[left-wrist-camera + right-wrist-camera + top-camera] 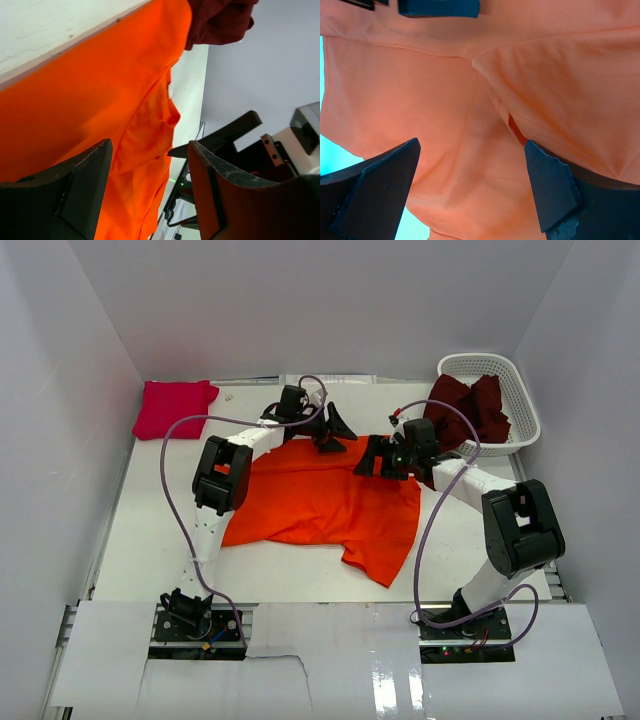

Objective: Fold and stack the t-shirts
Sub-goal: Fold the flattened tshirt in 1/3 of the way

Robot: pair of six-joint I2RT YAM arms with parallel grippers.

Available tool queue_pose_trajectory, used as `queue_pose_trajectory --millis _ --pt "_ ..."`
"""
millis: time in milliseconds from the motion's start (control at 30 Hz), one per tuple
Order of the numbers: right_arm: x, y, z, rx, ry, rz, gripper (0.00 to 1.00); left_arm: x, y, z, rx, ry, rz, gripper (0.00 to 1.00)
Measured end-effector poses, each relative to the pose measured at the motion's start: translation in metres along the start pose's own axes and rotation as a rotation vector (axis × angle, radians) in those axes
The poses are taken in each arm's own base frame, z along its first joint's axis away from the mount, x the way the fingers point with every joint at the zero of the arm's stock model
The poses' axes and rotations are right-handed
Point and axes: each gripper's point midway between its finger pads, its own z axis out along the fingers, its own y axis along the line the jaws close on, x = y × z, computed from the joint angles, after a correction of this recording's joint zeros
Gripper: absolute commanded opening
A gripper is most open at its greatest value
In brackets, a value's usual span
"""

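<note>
The bright orange t-shirt point(320, 502) lies spread and wrinkled on the white table, its far edge under both grippers. It also covers about half of the left wrist view point(90, 95) and fills the right wrist view point(485, 100). My left gripper point(335, 430) is open and empty above the shirt's far edge. My right gripper point(372, 458) is open and empty just over the shirt's far right part. The magenta-pink t-shirt point(175, 407) lies folded at the far left corner. The dark maroon t-shirt point(468, 410) sits bunched in the basket and shows at the top of the left wrist view point(220, 20).
A white plastic lattice basket point(523, 405) stands at the far right corner. White walls enclose the table point(150, 540) on three sides. Purple cables loop above both arms.
</note>
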Motion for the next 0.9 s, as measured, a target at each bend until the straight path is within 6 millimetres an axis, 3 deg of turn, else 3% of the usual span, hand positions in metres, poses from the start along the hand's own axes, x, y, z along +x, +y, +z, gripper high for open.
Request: queue_pose_trajectory --millis 200,533,900 --pt "0.001 -0.003 0.004 0.004 0.002 -0.01 0.91 0.014 0.035 0.008 -0.041 0.028 -0.038 0.72" --pt "0.017 -0.017 0.019 0.026 0.055 0.01 0.91 0.016 0.036 0.008 -0.016 0.037 -0.013 0.72" --pt "0.011 -0.009 0.034 -0.038 0.057 0.028 0.91 0.017 0.036 0.008 -0.013 0.037 -0.01 0.72"
